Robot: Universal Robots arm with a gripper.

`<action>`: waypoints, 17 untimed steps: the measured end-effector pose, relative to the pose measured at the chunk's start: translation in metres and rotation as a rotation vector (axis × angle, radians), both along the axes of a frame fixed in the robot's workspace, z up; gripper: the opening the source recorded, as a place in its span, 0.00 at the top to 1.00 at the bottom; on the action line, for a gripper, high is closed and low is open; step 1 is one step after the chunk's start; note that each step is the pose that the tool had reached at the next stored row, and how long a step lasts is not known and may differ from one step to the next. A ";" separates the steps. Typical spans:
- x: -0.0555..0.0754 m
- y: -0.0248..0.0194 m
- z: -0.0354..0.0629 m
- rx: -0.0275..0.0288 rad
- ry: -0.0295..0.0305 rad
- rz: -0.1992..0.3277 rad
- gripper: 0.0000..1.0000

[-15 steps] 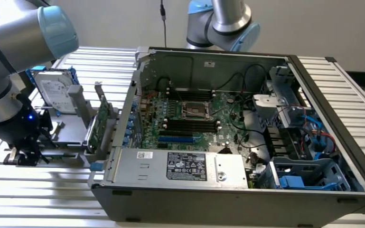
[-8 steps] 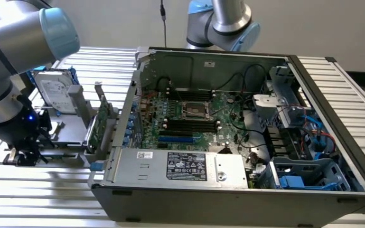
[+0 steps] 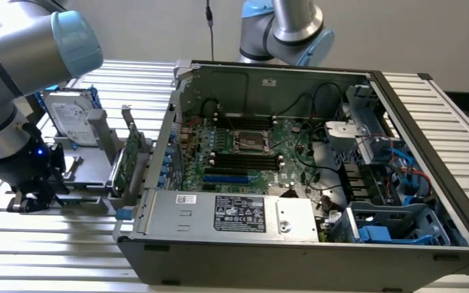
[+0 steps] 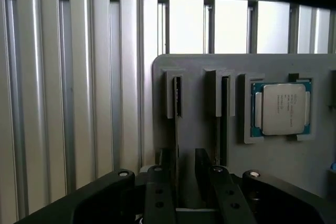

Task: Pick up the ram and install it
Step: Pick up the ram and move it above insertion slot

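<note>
The ram (image 4: 178,103) stands on edge in a narrow slot of the grey parts holder (image 4: 199,66), so I see it only as a thin dark strip. My gripper (image 4: 185,153) reaches down over that slot, its black fingers (image 4: 167,177) standing on either side of the strip with a gap still between them. In the exterior view the gripper (image 3: 31,198) is low at the near end of the holder (image 3: 88,165), to the exterior view's left of the open computer case (image 3: 429,122).
A second narrow slot (image 4: 224,98) and a silver processor chip (image 4: 283,108) sit beside the ram. The holder also carries a hard drive (image 3: 70,116) and an upright green expansion card (image 3: 132,155). The motherboard (image 3: 299,146) has black memory slots (image 3: 246,162). Another arm (image 3: 287,30) stands behind the case.
</note>
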State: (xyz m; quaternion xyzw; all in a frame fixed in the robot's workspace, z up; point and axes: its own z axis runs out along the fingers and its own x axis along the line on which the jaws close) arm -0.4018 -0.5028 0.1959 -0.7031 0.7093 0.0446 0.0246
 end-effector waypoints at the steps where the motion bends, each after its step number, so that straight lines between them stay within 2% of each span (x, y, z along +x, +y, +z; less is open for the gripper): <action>1: 0.000 0.0000 0.0000 0.0003 0.0001 0.000 0.67; 9: 0.002 0.0000 0.0001 0.0002 0.0048 0.000 0.67; 11: 0.002 0.0000 0.0000 0.0003 0.0051 0.000 0.70; 12: 0.003 0.0000 0.0000 0.0002 0.0055 0.000 0.76; 14: 0.003 0.0000 0.0000 0.0003 0.0066 0.000 0.76; 15: 0.003 0.0000 0.0000 0.0003 0.0074 0.000 0.83; 17: 0.003 0.0000 0.0000 0.0002 0.0095 0.000 0.83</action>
